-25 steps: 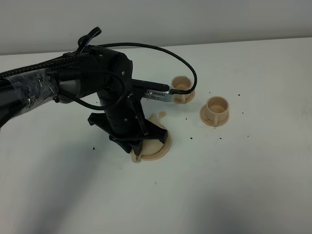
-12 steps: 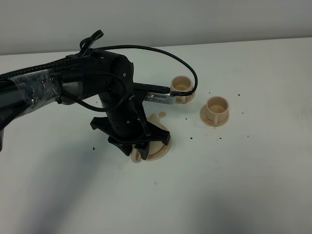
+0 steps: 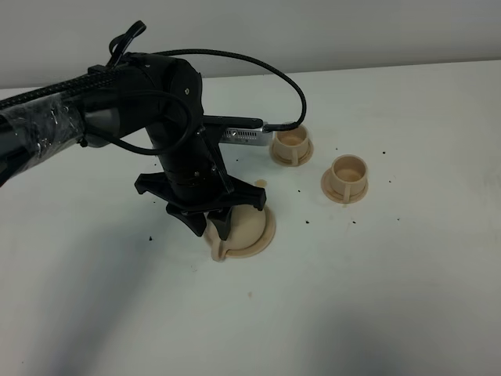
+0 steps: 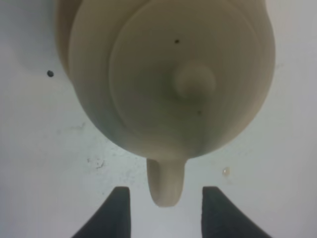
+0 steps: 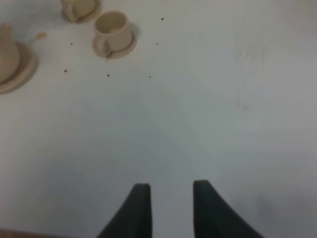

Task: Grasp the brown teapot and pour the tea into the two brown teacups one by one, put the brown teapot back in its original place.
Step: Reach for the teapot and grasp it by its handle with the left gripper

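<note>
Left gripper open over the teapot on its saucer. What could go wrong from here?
1. The handle of the teapot lies between the open fingers of the left gripper. A sideways retreat could hook it and drag the teapot off the saucer.
2. The arm's cable plug sits close to one teacup; a swing might clip it.

You're looking at a plain white table [image 3: 391, 298] that fills nearly all of the high view, matte and even in tone. Behind its far edge runs a pale grey wall [image 3: 352, 31], flatly lit. The light is soft and diffuse. A broad, faint shadow [image 3: 70, 313] spreads over the table's near left part. Small dark specks [image 3: 308, 221] lie scattered across the surface, mostly toward the middle and right. In the right wrist view a thin brownish strip [image 5: 15, 235] shows at one corner — you can't tell what it is.
</note>
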`<state>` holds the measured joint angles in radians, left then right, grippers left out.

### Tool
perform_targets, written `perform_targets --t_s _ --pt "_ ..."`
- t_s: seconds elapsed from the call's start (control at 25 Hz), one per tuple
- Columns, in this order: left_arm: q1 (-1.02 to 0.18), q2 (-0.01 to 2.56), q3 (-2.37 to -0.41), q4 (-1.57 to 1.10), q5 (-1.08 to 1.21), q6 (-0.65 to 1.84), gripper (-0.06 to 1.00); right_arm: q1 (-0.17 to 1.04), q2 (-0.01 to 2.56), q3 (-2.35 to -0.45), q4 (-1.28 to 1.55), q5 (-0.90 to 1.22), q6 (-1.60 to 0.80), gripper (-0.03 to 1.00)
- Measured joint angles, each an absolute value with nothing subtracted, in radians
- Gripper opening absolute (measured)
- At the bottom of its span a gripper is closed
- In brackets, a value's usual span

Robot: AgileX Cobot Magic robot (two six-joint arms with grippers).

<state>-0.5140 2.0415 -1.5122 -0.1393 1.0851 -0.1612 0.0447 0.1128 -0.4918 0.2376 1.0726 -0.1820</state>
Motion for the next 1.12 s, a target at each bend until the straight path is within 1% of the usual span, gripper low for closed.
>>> perform_targets --t_s 0.48,0.88,1.12 --pt "-0.51 2.153 -1.636 -0.177 1.175 -0.143 0.38 0.045 0.113 -0.492 0.239 1.072 -0.182 0.24" --pt "-0.51 2.16 -1.646 -0.177 1.189 -0.141 0.34 0.045 0.113 -0.492 0.239 1.072 -0.182 0.24" --pt "-0.51 2.174 -1.647 -0.177 1.191 -0.14 0.33 0.045 0.113 -0.492 0.239 1.072 -0.182 0.24"
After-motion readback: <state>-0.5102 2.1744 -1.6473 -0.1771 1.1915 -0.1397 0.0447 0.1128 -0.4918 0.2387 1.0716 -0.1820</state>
